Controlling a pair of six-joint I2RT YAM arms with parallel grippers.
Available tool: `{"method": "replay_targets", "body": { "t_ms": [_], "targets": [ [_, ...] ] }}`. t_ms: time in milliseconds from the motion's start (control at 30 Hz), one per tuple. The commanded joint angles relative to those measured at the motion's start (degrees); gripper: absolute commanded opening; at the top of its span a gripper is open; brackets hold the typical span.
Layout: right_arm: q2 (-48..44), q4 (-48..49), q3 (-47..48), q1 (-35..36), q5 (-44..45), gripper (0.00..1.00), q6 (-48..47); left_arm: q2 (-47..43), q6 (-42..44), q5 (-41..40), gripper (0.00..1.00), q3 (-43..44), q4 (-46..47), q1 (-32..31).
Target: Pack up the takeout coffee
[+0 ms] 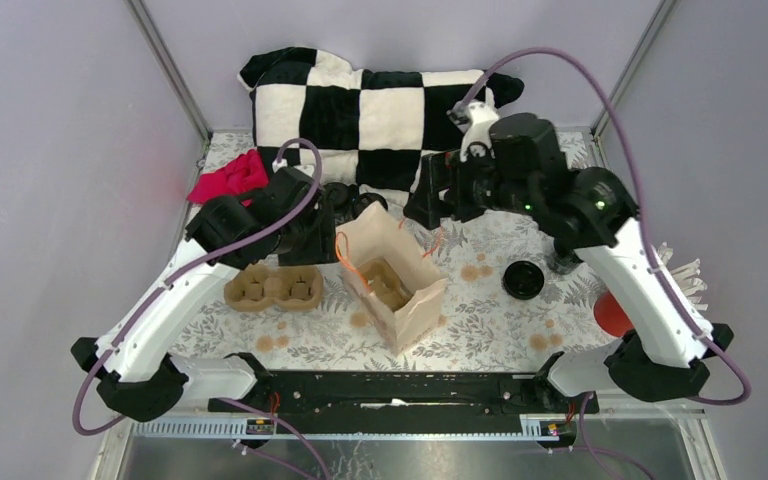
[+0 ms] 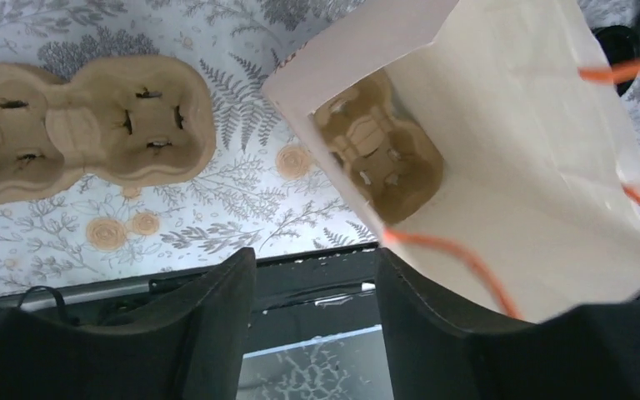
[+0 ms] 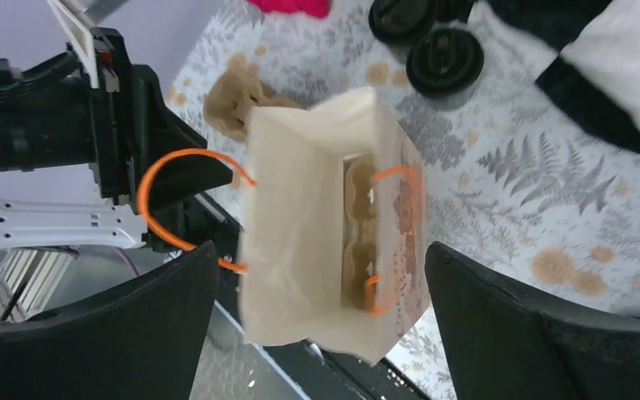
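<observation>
Both your left hand (image 2: pixel 315 258) and right hand (image 3: pixel 321 250) are spread and empty, so grip 1 of the 2 cups (image 3: pixel 444 60) by the cushion (image 3: pixel 617 75) upright and lower it straight into the carrier (image 3: pixel 358 233) inside the bag (image 3: pixel 300 208).

Matt cream paper bag (image 3: pixel 300 208) below the right gripper (image 3: pixel 321 254), rough brown pulp carrier (image 2: pixel 92 125) ahead of the left gripper (image 2: pixel 315 258), smooth black plastic lids (image 3: pixel 444 60), plush checked cushion (image 1: pixel 360 110)

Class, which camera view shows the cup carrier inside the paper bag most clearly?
Left wrist: the carrier lies plain at the bottom of the bag, sockets visible. Top external shows it small; right wrist shows only a narrow strip.
</observation>
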Motion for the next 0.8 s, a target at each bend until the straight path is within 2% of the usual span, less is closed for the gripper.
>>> {"method": "replay_targets", "body": {
  "t_ms": [0, 67, 133, 233, 333, 433, 500, 567, 767],
  "targets": [
    [-1.5, -6.1, 7.9, 0.1, 5.4, 1.0, -2.0, 1.7, -1.0, -4.3, 0.67, 10.2, -3.7, 0.6],
    [-1.9, -7.5, 10.3, 0.1, 11.0, 1.0, -1.9, 6.4, -0.7, -6.7, 0.81, 19.8, -6.2, 1.4],
    [-3.0, -7.9, 10.7, -0.3, 17.1, 1.0, -1.7, 10.4, 0.7, -8.7, 0.9, 27.1, -6.5, 3.4],
    [-4.2, -8.1, 9.7, -6.9, 19.0, 1.0, -1.2, 15.7, 3.4, -6.9, 0.91, 32.0, -3.2, 7.9],
    [-5.1, -7.0, 5.1, -15.7, 10.1, 1.0, -3.3, 18.7, 10.9, 6.0, 0.93, 28.6, 5.3, 10.5],
    [-5.8, -6.3, -0.7, -17.5, 8.4, 1.0, -6.0, 21.9, 14.8, 10.3, 0.91, 26.1, 6.9, 10.6],
    [-6.5, -5.0, -5.2, -18.8, 7.3, 1.0, -6.4, 21.2, 16.8, 11.5, 0.9, 22.0, 9.9, 10.5],
    [-6.8, -3.2, -8.9, -20.9, 2.5, 1.0, -6.2, 20.9, 18.3, 11.7, 0.89, 19.5, 11.9, 10.5],
    [-5.9, 0.8, -16.1, -22.4, -2.1, 1.0, -5.2, 22.0, 20.5, 11.2, 0.73, 15.0, 14.5, 9.5]
  ]
}}
